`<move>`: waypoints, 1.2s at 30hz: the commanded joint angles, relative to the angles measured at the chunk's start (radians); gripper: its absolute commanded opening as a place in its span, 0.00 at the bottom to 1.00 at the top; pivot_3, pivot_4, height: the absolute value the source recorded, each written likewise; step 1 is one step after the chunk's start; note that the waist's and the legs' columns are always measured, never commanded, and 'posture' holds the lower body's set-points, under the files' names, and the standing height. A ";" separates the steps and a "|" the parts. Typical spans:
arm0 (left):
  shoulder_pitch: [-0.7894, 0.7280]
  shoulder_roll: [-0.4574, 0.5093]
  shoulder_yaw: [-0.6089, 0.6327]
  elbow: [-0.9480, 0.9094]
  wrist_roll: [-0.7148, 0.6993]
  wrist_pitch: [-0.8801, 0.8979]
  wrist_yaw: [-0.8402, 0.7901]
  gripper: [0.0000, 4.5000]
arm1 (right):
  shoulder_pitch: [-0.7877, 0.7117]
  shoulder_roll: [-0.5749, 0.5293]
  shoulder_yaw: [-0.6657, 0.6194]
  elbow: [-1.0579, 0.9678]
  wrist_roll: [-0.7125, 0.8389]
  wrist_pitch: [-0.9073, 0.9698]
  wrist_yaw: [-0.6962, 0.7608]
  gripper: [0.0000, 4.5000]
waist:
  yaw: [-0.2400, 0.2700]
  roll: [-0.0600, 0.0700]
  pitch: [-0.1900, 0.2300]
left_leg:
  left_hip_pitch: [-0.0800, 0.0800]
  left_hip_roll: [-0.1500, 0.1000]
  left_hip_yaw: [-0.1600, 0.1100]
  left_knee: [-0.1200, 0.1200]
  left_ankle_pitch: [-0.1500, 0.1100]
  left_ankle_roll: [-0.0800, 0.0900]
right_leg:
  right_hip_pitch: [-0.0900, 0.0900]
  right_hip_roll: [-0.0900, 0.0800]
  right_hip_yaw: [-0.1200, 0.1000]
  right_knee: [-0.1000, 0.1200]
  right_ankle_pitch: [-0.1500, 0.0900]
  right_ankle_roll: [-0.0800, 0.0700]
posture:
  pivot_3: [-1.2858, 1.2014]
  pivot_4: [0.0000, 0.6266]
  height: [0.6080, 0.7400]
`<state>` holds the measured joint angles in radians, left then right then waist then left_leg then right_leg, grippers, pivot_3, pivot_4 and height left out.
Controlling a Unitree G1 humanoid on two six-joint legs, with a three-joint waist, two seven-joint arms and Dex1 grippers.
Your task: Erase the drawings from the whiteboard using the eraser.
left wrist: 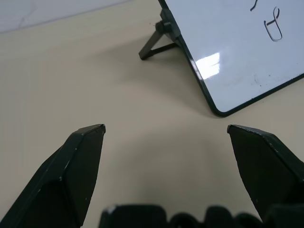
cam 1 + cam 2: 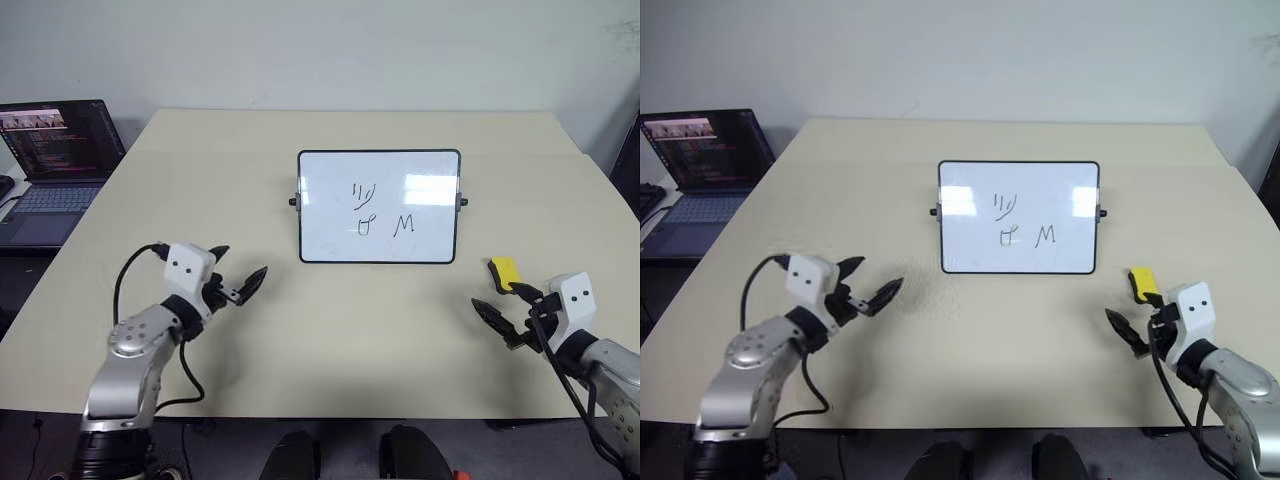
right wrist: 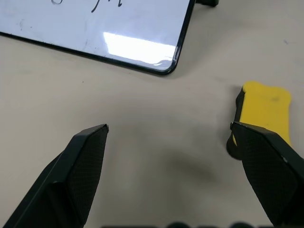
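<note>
Beige table point(image 2: 350, 320), eraser point(image 2: 504, 271) beside right tool point(image 2: 508, 312) — untouched

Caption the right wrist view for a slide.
Open right gripper above the table, the yellow eraser beside one finger, the whiteboard ahead.

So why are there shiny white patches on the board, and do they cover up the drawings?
That is glare from lights above bouncing off the glossy whiteboard. In the left eye view one bright patch sits right of the drawings; in the right eye view there are two, one near each side edge. Both wrist views catch a patch near the frame. None hides the drawings.
</note>
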<state>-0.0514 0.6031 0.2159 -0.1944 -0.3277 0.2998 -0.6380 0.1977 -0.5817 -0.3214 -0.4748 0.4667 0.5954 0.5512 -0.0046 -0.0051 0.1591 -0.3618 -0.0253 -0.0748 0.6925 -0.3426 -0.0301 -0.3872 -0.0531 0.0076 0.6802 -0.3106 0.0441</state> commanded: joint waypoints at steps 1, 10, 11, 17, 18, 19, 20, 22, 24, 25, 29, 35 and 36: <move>0.036 0.044 0.046 -0.057 -0.044 0.024 -0.055 1.00 | 0.049 -0.007 -0.040 -0.055 0.037 -0.018 0.036 1.00 | 0.000 0.000 0.000 | 0.000 0.000 0.000 0.000 0.000 0.000 | 0.000 0.000 0.000 0.000 0.000 0.000 | 0.52 0.24 1.00; 0.021 0.077 0.015 -0.094 -0.085 0.081 -0.111 1.00 | 0.209 0.033 0.019 -0.137 0.010 -0.068 0.043 1.00 | 0.003 -0.001 0.000 | 0.000 0.000 -0.001 0.001 -0.002 0.004 | 0.002 0.000 -0.001 0.000 0.000 0.000 | 0.52 0.24 1.00; 0.001 0.079 0.000 -0.093 -0.084 0.084 -0.121 1.00 | 0.208 0.034 0.027 -0.138 0.005 -0.072 0.039 1.00 | 0.003 -0.001 0.000 | 0.000 0.000 0.000 0.001 -0.002 0.004 | 0.002 0.000 0.000 0.000 0.000 0.000 | 0.52 0.24 1.00; -0.129 0.081 -0.112 -0.072 -0.102 0.107 -0.233 1.00 | 0.184 0.061 -0.012 -0.173 0.015 -0.077 -0.020 1.00 | 0.002 -0.001 0.000 | 0.001 0.000 0.000 0.001 -0.001 0.003 | 0.002 0.000 -0.001 0.000 0.000 0.000 | 0.52 0.24 1.00; -0.155 0.080 -0.127 -0.069 -0.109 0.112 -0.253 1.00 | 0.180 0.064 -0.021 -0.187 0.027 -0.069 -0.029 1.00 | 0.002 -0.001 0.000 | 0.001 0.000 0.000 0.001 -0.001 0.002 | 0.002 0.000 -0.001 0.000 0.000 0.000 | 0.52 0.24 1.00; -0.180 0.084 -0.137 -0.063 -0.114 0.114 -0.273 1.00 | 0.175 0.065 -0.026 -0.203 0.032 -0.065 -0.037 1.00 | 0.002 -0.001 0.000 | 0.001 0.000 0.000 0.001 -0.001 0.002 | 0.002 0.000 -0.001 0.000 0.000 0.000 | 0.52 0.24 1.00; -0.199 0.087 -0.150 -0.057 -0.112 0.110 -0.286 1.00 | 0.171 0.063 -0.034 -0.210 0.042 -0.060 -0.038 1.00 | 0.002 -0.001 0.000 | 0.001 0.000 0.000 0.001 -0.001 0.001 | 0.002 0.000 0.000 0.000 0.000 0.000 | 0.52 0.24 1.00; -0.226 0.106 -0.183 -0.050 -0.100 0.101 -0.335 1.00 | 0.138 0.068 -0.069 -0.211 0.076 -0.040 -0.066 1.00 | -0.001 -0.001 0.000 | 0.001 0.000 0.000 0.001 -0.001 0.001 | 0.001 0.000 -0.001 0.000 0.000 0.000 | 0.52 0.24 1.00; -0.244 0.129 -0.207 -0.056 -0.106 0.104 -0.391 1.00 | 0.093 0.066 -0.101 -0.206 0.105 -0.010 -0.101 1.00 | -0.008 -0.001 0.000 | 0.001 0.000 0.000 0.001 -0.001 0.001 | 0.001 0.000 0.000 0.000 0.000 0.000 | 0.52 0.24 1.00; -0.253 0.134 -0.214 -0.058 -0.110 0.105 -0.406 1.00 | 0.077 0.061 -0.108 -0.204 0.111 0.002 -0.112 1.00 | -0.010 -0.001 0.000 | 0.001 -0.001 0.001 0.001 -0.001 0.001 | 0.001 0.000 0.001 0.000 0.000 0.000 | 0.52 0.24 1.00; -0.366 0.109 -0.218 -0.004 -0.114 0.104 -0.413 1.00 | -0.069 0.031 -0.085 -0.105 0.060 0.100 -0.212 1.00 | -0.011 -0.003 0.001 | 0.001 -0.001 0.000 0.001 -0.001 0.003 | 0.001 0.000 0.000 0.000 0.000 0.000 | 0.52 0.24 1.00; -0.490 0.093 -0.224 0.066 -0.101 0.121 -0.405 1.00 | -0.313 -0.007 -0.020 0.130 -0.004 0.220 -0.284 1.00 | -0.021 -0.004 0.001 | 0.000 -0.002 0.000 0.002 0.000 0.004 | 0.001 0.000 0.000 0.001 0.001 0.001 | 0.52 0.24 1.00; -0.493 0.100 -0.236 0.065 -0.087 0.109 -0.416 1.00 | -0.345 -0.015 -0.014 0.171 -0.019 0.221 -0.287 1.00 | -0.022 -0.004 0.002 | 0.000 -0.002 0.001 0.002 0.000 0.003 | 0.000 0.000 0.001 0.000 0.001 0.001 | 0.52 0.24 1.00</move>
<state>-0.5330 0.6865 -0.0136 -0.1191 -0.4312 0.4303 -1.0372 -0.1197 -0.5735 -0.3287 -0.3370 0.4722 0.8130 0.2777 -0.0271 -0.0086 0.1607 -0.3627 -0.0276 -0.0738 0.6935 -0.3424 -0.0270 -0.3878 -0.0529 0.0089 0.6803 -0.3097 0.0449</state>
